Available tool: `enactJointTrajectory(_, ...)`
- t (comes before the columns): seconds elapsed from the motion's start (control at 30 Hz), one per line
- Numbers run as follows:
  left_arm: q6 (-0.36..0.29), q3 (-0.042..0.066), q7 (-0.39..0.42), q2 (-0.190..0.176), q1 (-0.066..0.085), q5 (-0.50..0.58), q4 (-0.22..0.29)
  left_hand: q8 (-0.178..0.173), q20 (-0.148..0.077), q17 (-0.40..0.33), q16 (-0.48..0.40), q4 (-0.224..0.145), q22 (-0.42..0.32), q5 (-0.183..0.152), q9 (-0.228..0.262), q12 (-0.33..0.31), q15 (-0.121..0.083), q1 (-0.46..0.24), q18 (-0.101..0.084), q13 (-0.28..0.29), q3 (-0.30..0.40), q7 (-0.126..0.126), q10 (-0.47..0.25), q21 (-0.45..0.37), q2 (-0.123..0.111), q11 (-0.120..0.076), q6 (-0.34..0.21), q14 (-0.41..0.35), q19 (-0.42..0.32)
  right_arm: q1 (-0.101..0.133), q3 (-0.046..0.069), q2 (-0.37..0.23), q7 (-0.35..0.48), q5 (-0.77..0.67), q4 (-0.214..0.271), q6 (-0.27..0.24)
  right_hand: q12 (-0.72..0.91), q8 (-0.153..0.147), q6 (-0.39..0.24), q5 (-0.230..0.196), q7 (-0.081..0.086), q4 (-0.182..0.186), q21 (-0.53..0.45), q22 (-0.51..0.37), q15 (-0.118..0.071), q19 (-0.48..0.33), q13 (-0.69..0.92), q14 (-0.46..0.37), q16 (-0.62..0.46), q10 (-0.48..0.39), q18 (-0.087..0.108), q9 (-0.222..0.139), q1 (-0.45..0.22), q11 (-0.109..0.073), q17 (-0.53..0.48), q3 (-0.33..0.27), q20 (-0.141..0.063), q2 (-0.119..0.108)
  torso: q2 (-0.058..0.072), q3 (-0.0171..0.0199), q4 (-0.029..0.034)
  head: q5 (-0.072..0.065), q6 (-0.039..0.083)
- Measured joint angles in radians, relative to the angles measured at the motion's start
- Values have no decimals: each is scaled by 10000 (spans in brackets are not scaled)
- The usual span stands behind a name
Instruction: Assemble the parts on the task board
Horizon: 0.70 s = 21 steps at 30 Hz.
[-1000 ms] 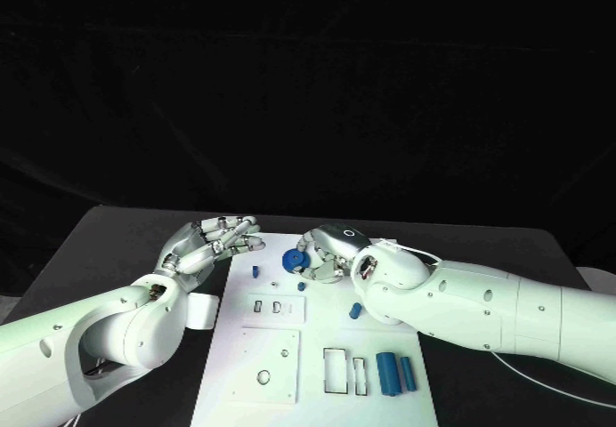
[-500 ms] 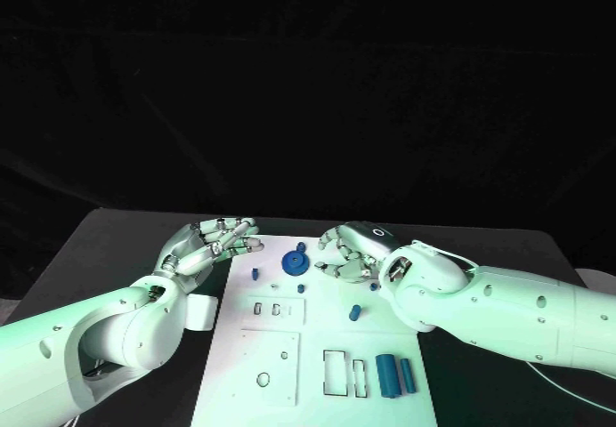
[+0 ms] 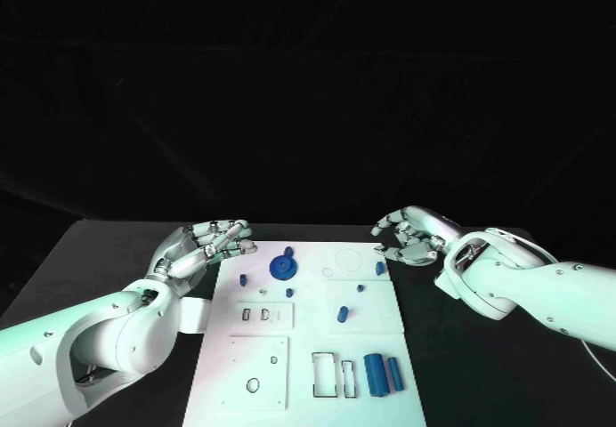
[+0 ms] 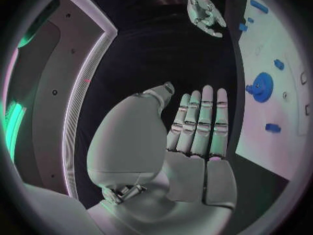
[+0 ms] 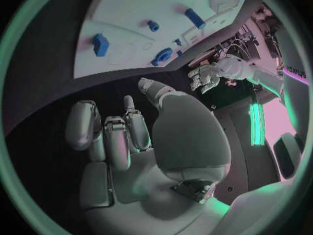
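1. I see the board (image 3: pixel 308 356) lying in the middle of the black table (image 3: pixel 103 258), its long side running away from the robot.
2. My left hand (image 3: pixel 199 249) hovers off the board's far left corner, over the table. Its fingers lie straight and side by side with the thumb apart, and it holds nothing.
3. My right hand (image 3: pixel 411 238) sits off the board's far right corner, over the table. Its fingers are curled inward and nothing is in them.
4. A blue gear (image 3: pixel 281 265) lies on the far part of the board, between the two hands and touched by neither.
5. A small blue block (image 3: pixel 380 266) stands at the board's right edge, just beside the right hand; I cannot tell whether a fingertip touches it.
6. A short blue peg (image 3: pixel 342 312) stands upright near the board's middle.
7. Two blue bars (image 3: pixel 384 374) stand side by side at the near right, next to two rectangular slots (image 3: pixel 334 374).
8. I can read no writing on the board. On the white arm at the rim of the right wrist view there is dark lettering, too small for me to make out.
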Motion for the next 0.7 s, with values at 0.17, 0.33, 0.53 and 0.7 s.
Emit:
enactJointTrajectory(0.17, 3, 0, 0, 27, -1, 6, -40, 0, 0, 0, 0, 0, -8, 0, 0, 0, 0, 0, 0, 0, 0, 0, 0, 0, 0, 0, 0, 0, 0, -182, -31, -339, 563, 452, -320, 321, 0, -56, 0, 0, 0, -169, 0, 18, 0, -21, 0, 0, 0, 0, 0, -2, 173, 0, 0, 80, 21, 9, -26, 36, -60, -71, -17)
enactJointTrajectory(0.33, 4, 0, 0, 42, -1, 11, -67, 0, 0, -1, 0, 0, -8, 0, 0, 0, 0, 0, 0, -1, 0, 0, 0, 0, 0, 0, 0, 0, 0, -352, -52, -453, 905, 677, -597, 544, 0, -106, 0, 0, 0, -272, 0, 18, 0, -36, -1, 0, 0, 0, 1, -19, 223, 0, -1, 134, 36, -42, -30, 62, -68, -128, -45)
enactJointTrajectory(0.53, 4, 0, 2, 54, -5, 15, -80, 0, 0, -2, 1, 0, -8, 0, 0, 0, 0, 0, -1, -2, 0, 0, 0, 0, 0, 0, 0, 0, 0, -524, -72, -418, 1125, 821, -834, 744, 0, -146, -35, 0, 35, -327, 0, 30, 0, -36, -2, 0, 0, -36, 0, -31, 301, 36, -1, 161, 36, -40, -30, 52, -35, -158, -58)
enactJointTrajectory(0.7, 4, 0, 3, 56, -5, 19, -86, 0, 0, -2, 1, 0, -8, 0, 0, 0, 0, 0, -1, -2, 0, 0, 0, 0, 0, 0, 0, 0, 0, -664, -77, -260, 1197, 870, -964, 826, 0, -178, -35, 0, 35, -339, 0, 30, 0, -35, 2, 0, 0, -35, 0, -31, 300, 36, -2, 149, 36, -40, -30, 49, -29, -140, -73)
